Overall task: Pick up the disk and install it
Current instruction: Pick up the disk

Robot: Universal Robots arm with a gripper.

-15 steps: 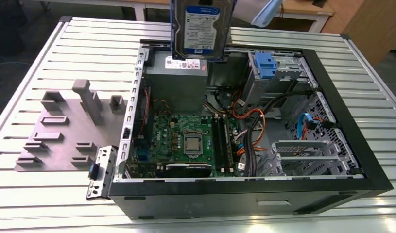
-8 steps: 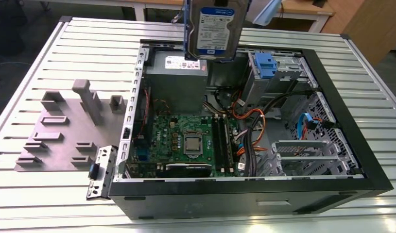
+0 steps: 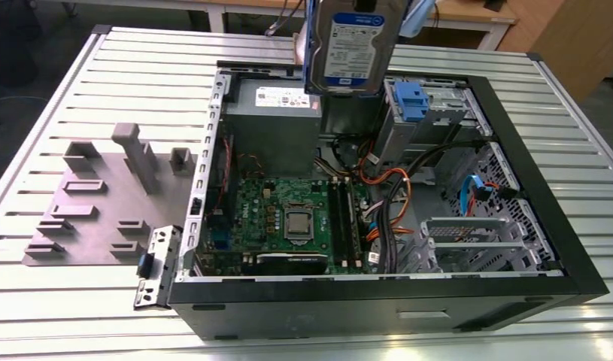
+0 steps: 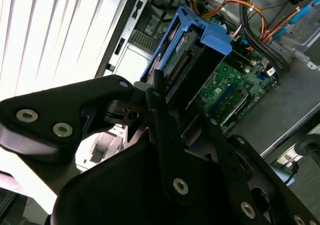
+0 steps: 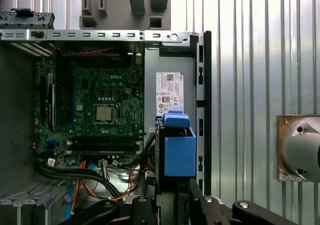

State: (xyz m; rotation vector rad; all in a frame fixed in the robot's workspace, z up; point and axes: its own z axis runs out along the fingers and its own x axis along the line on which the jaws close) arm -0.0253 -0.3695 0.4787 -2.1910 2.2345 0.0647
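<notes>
Silver disk (image 3: 348, 45) is dangling long-axis-down from the hand (image 4: 144, 86), which is clamping it tight, hovering over the open case (image 3: 543, 197) beside the power supply (image 3: 271, 101).

From here, the disk (image 3: 348, 45) runs off the exterior view's top edge and covers a corner of the grey power-supply box (image 3: 271, 113). The gripper (image 5: 169, 197) is cut off by the first wrist view's edge.
</notes>
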